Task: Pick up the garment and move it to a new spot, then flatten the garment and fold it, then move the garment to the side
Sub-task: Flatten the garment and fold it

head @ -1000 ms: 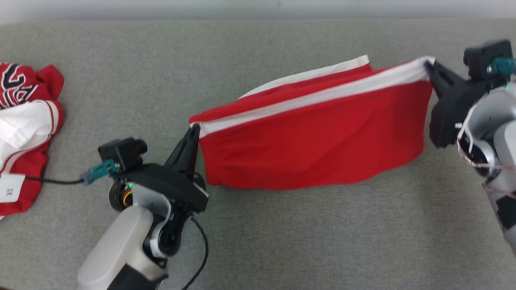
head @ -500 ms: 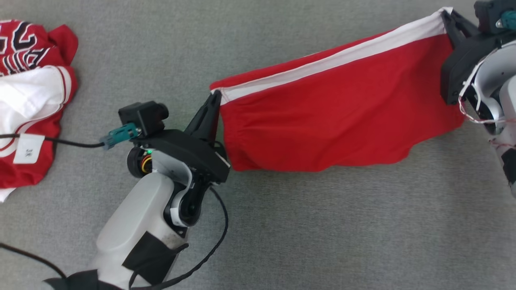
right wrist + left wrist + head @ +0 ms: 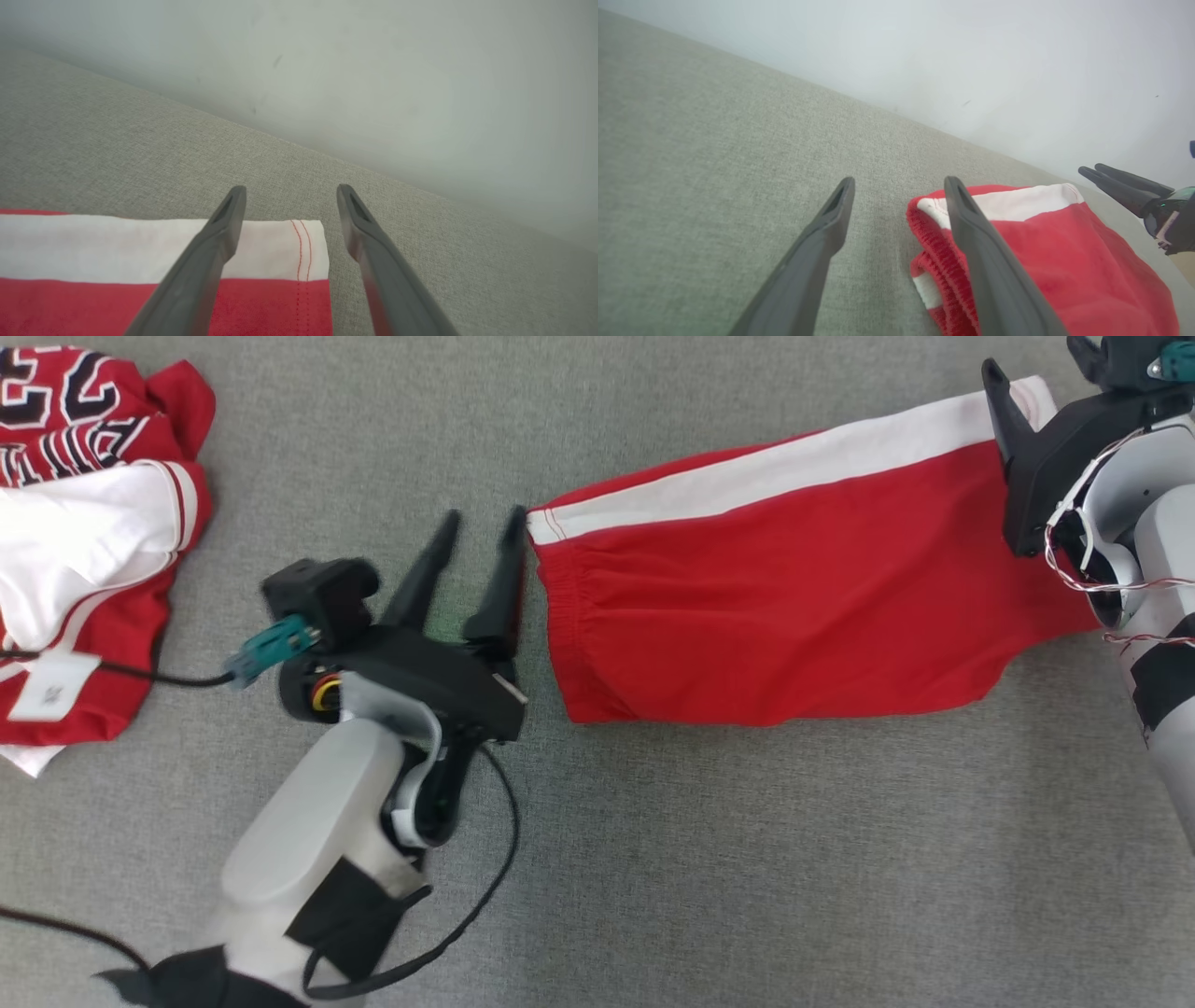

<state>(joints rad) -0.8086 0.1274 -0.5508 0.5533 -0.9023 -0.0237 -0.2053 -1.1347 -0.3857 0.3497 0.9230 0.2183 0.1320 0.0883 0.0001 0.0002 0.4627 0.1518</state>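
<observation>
- The garment (image 3: 794, 616), red shorts with a white side stripe, lies spread flat on the grey fabric-covered counter (image 3: 653, 859), its striped side towards the far edge by the wall.
- The left end effector (image 3: 484, 518) has its fingers spread wide and holds nothing; its right finger (image 3: 971, 224) sits just beside the gathered waistband end.
- The right end effector (image 3: 291, 190) is also spread wide and empty, straddling the white hem corner at the garment's other end.
- A red-and-white jersey (image 3: 84, 523) lies crumpled well to the left.
</observation>
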